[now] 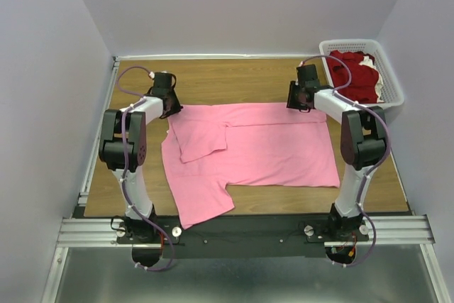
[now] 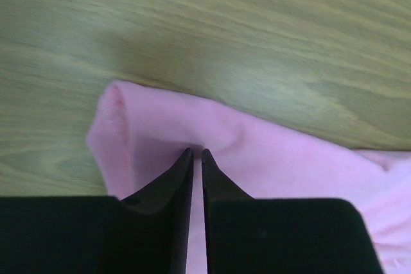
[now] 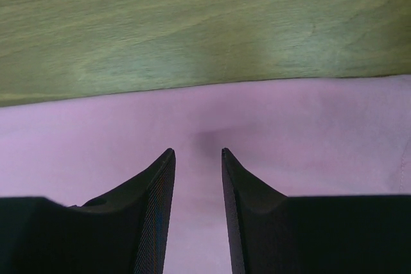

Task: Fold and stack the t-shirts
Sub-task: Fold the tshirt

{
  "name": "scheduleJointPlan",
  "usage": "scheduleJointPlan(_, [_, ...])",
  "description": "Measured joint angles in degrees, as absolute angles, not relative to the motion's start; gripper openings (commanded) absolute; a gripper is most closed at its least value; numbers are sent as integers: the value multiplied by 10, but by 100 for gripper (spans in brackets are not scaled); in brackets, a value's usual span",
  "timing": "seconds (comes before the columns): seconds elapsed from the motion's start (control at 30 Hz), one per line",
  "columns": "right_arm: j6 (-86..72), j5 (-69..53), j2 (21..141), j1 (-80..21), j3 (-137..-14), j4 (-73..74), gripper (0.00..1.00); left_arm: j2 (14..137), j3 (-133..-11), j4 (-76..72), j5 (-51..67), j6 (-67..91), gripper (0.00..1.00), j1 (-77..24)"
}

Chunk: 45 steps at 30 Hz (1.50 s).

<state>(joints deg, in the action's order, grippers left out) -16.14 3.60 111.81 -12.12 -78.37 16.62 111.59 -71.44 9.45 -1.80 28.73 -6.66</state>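
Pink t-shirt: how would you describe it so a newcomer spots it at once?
On the wooden table, the pink t-shirt lies spread out across the middle. Unlike the dark red shirts heaped in the white basket at the far right corner, it is bright pink and lies alone on the wood.

— What colour is the shirt lying mid-frame?
— The pink t-shirt (image 1: 262,147) is plain bright pink, with no print.
— And at the upper right?
— The dark red t-shirts (image 1: 352,76), beside a scrap of white, sit in a white lattice basket (image 1: 394,90). The table (image 1: 234,83) is brown wood grain. The left gripper (image 2: 198,152) and right gripper (image 3: 198,152) are black.
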Motion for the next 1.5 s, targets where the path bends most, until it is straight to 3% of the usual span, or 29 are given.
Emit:
scheduleJointPlan(0.57, [-197,53,1210,-73,-853,154,43,1172,-790,109,-9,274,16,8])
scheduleJointPlan(0.8, [-194,53,1270,-72,-938,145,43,1249,-910,133,-6,275,16,18])
scheduleJointPlan(0.83, [-194,53,1280,-71,-953,144,48,1265,-934,136,-6,275,16,18])
scheduleJointPlan(0.9, [-191,53,1307,-68,-990,142,51,1288,-967,139,-5,275,22,18])
scheduleJointPlan(0.97, [-186,53,1327,-66,-1021,140,54,1300,-988,143,-5,274,37,18])
scheduleJointPlan(1.1, [-166,49,1334,-63,-1047,149,64,1293,-995,148,-7,269,55,18])
scheduleJointPlan(1.27, [-154,25,1279,-62,-1016,160,65,1168,-913,159,-35,264,62,14])
scheduleJointPlan(1.5, [-165,-8,1031,-78,-817,161,65,874,-731,151,-73,251,65,-11])
